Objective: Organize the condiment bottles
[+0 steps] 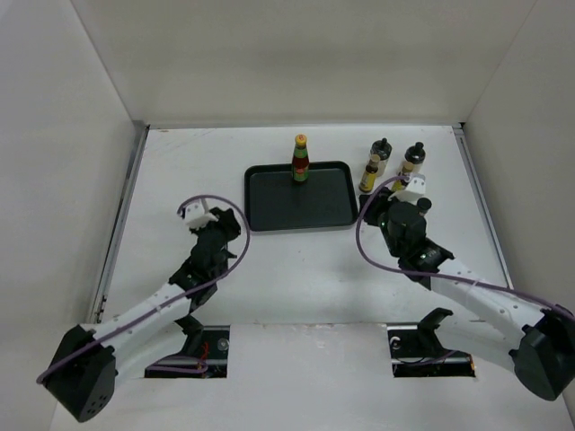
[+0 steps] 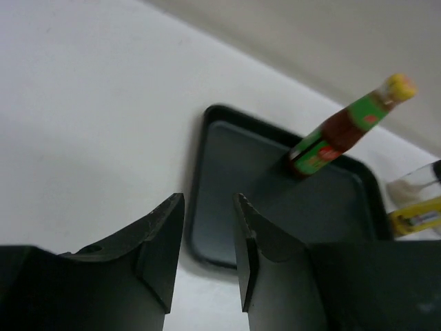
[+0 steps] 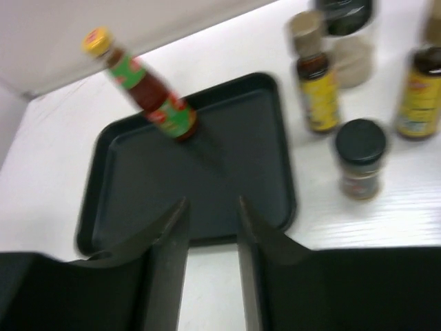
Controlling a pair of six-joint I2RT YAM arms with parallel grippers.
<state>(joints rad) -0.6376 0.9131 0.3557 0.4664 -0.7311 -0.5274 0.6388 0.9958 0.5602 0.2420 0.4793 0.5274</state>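
A tall red bottle (image 1: 300,160) with a green neck and a yellow cap stands at the back of the black tray (image 1: 269,211). Right of the tray stand a yellow-labelled bottle (image 1: 370,172), a black-capped bottle (image 1: 382,151) and another dark bottle (image 1: 412,159). The right wrist view shows the red bottle (image 3: 146,88), the tray (image 3: 124,186), a yellow-labelled bottle (image 3: 315,83), a cream bottle (image 3: 348,48), a small black-capped jar (image 3: 360,160) and another yellow-labelled bottle (image 3: 420,96). My right gripper (image 3: 212,207) is open and empty at the tray's near right corner. My left gripper (image 2: 209,207) is open and empty, left of the tray (image 2: 275,207).
White walls close the table on three sides. A metal rail (image 1: 121,224) runs along the left edge. Two dark slots (image 1: 202,350) lie by the arm bases. A purple cable (image 1: 359,233) loops beside the right arm.
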